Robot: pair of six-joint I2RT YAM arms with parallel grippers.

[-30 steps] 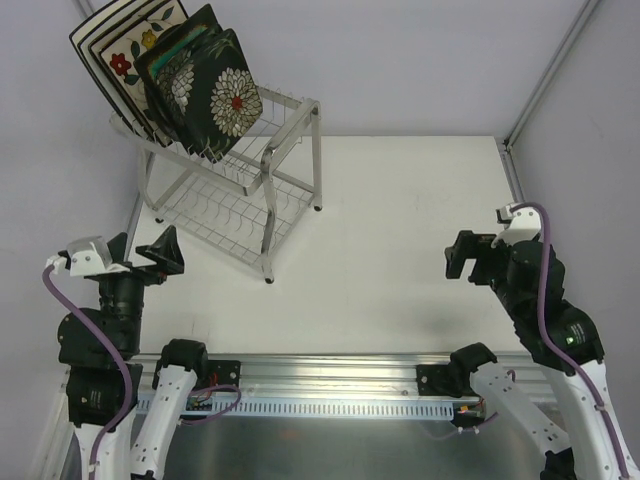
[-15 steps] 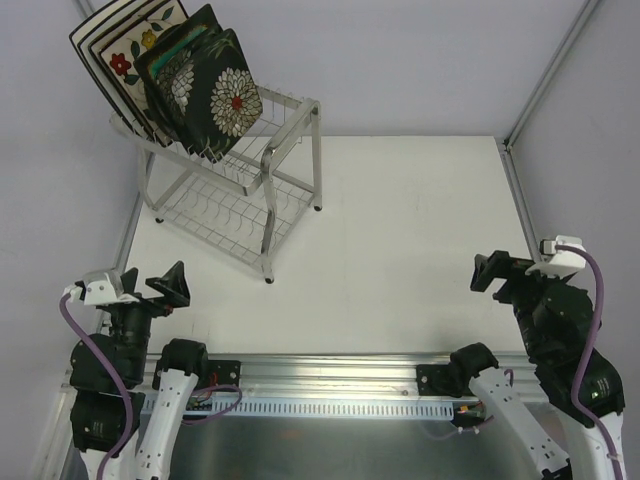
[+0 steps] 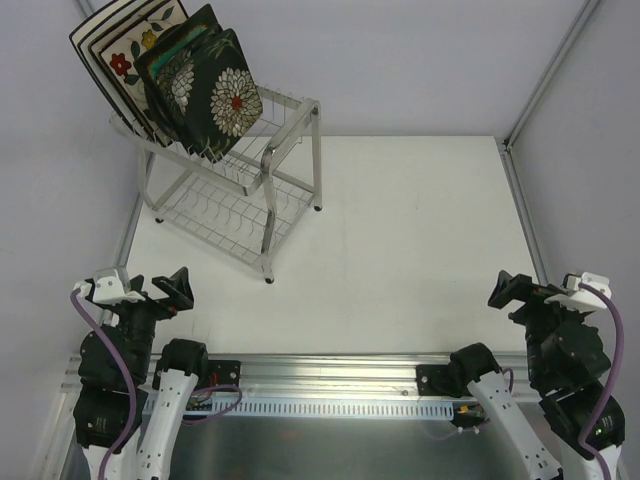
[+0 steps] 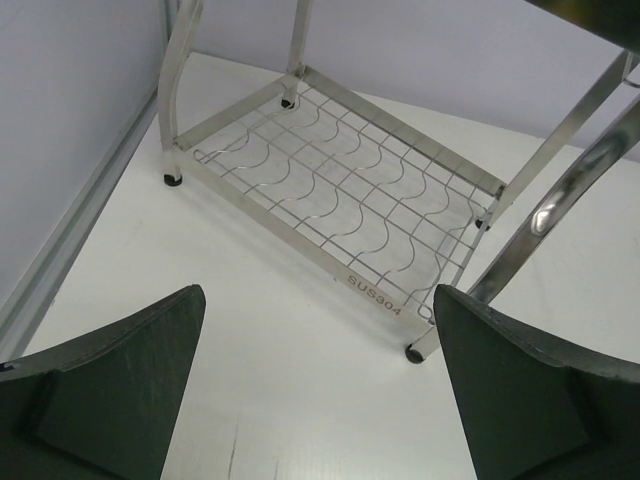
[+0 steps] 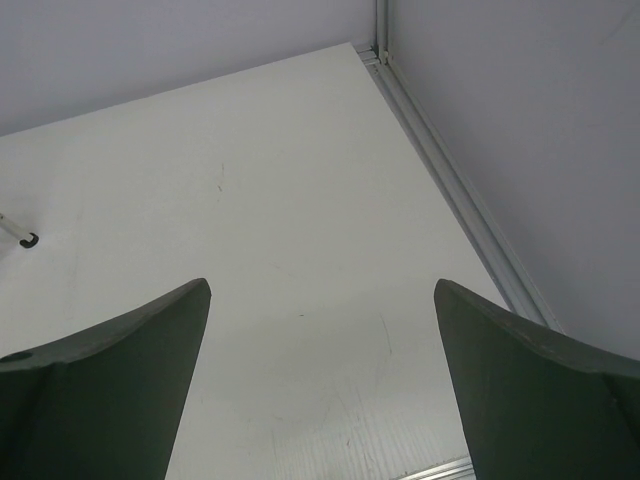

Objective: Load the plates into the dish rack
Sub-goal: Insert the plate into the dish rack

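The dish rack (image 3: 268, 210) stands at the table's far left. Several plates lean upright in its upper tier: a white black-rimmed one (image 3: 92, 28) at the back, a cream flowered one (image 3: 123, 62), a dark teal-centred one (image 3: 182, 58) and, in front, a dark one with white blooms (image 3: 228, 100). The lower shelf (image 4: 340, 195) is bare. My left gripper (image 3: 155, 292) (image 4: 318, 295) is open and empty near the table's front left, facing the rack. At the front right, far from the rack, my right gripper (image 3: 522, 293) (image 5: 322, 285) is open and empty over bare table.
Grey walls close in the table on the left, back and right. An aluminium rail (image 3: 330, 372) runs along the near edge between the arm bases. A metal strip (image 5: 455, 190) lines the right edge. One rack foot (image 5: 28, 240) shows at the far left of the right wrist view.
Both arms have drawn back toward the near edge, the left gripper nearer and lower, the right gripper rightward and nearer. Both stayed open. The plates and rack have not moved.
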